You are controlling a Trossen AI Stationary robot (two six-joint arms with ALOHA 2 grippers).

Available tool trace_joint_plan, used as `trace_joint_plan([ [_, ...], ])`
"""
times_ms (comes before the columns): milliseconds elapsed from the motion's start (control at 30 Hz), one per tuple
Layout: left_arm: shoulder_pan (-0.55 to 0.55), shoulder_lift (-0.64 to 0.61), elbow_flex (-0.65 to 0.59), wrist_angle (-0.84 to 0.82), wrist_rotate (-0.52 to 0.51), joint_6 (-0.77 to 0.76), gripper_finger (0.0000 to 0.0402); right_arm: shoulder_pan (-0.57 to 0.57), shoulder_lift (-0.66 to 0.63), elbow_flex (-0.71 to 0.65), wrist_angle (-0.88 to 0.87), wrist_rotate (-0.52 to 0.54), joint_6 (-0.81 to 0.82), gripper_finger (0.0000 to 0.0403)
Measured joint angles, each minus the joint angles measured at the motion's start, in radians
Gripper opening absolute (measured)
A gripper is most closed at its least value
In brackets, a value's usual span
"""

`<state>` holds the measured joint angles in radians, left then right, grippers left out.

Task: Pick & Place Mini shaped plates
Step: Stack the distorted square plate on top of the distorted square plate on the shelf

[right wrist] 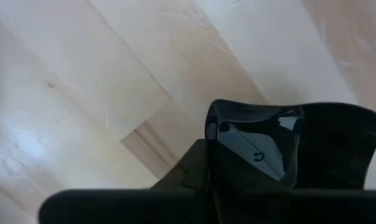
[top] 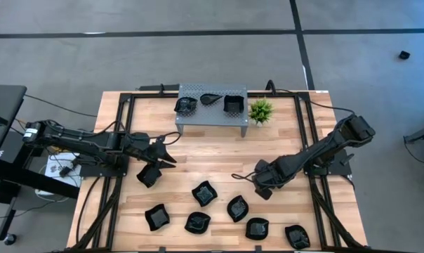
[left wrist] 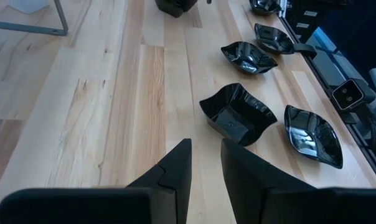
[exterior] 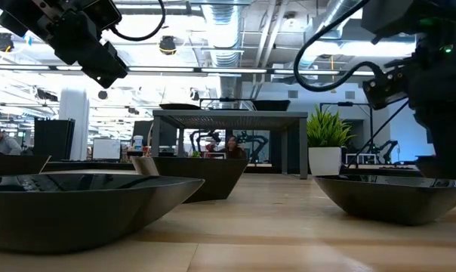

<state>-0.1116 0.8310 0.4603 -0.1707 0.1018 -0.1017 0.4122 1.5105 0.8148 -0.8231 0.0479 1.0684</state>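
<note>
Since the stand (top: 211, 104) at the desk's far edge already carries three plates, it serves as the landmark. Nearest the front edge, farthest from the stand, a loose row of plates (top: 199, 223) lies on the bare desk (top: 198, 151); two more sit just behind them, closer to the stand. Level with those, out to the stand's right, the right tool (top: 262, 188) is clenched on the rim of a plate (right wrist: 281, 146), one finger inside the bowl and one outside. Whether that plate is clear of the wood I cannot tell. Out to the stand's left, the left tool (top: 171, 150) points inward, its fingers (left wrist: 175, 171) partly apart with nothing seen between them, and a plate (top: 149, 175) lies just beside it on the side away from the stand. A small plant (top: 260, 110) stands at the stand's right end.

These dishes look thin, stiff and light, and their gloss suggests they are slippery. A pinch across the raised wavy rim seems the only real hold; too shallow a bite could let one slide out, and a drop might chip it.
</note>
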Motion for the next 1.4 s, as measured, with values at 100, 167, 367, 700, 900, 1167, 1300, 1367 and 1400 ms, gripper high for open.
trace_joint_plan([
  [100,0.000,0.000,0.000,0.000,0.000,0.000,0.0088,0.000,0.001,0.030,0.002,-0.022,-0.005,0.0013],
  [167,0.000,0.000,0.000,0.005,0.000,0.000,0.0088,0.000,0.001,0.075,0.006,-0.023,-0.036,0.0011],
  [367,0.000,0.000,0.000,0.014,0.000,0.000,0.0088,-0.010,0.000,0.272,0.008,0.070,-0.250,0.0004],
  [700,0.000,0.000,0.000,0.023,0.000,0.000,0.0088,-0.113,0.000,0.525,0.022,0.530,-0.925,0.0002],
  [900,0.000,0.000,0.000,0.023,0.000,0.000,0.0088,-0.271,0.000,0.573,0.129,0.607,-1.262,0.0006],
  [1167,0.000,0.000,0.000,0.027,0.000,0.000,0.0088,-0.502,0.000,0.581,0.132,0.589,-1.310,0.0004],
  [1300,0.000,0.000,0.000,0.029,0.000,0.000,0.0088,-0.592,0.000,0.581,0.133,0.443,-1.335,0.0005],
  [1367,0.000,0.000,0.000,0.030,0.000,0.000,0.0088,-0.626,0.000,0.581,0.134,0.395,-1.337,0.0004],
  [1400,0.000,0.000,0.000,0.030,0.000,0.000,0.0088,-0.639,0.000,0.581,0.133,0.381,-1.337,0.0004],
])
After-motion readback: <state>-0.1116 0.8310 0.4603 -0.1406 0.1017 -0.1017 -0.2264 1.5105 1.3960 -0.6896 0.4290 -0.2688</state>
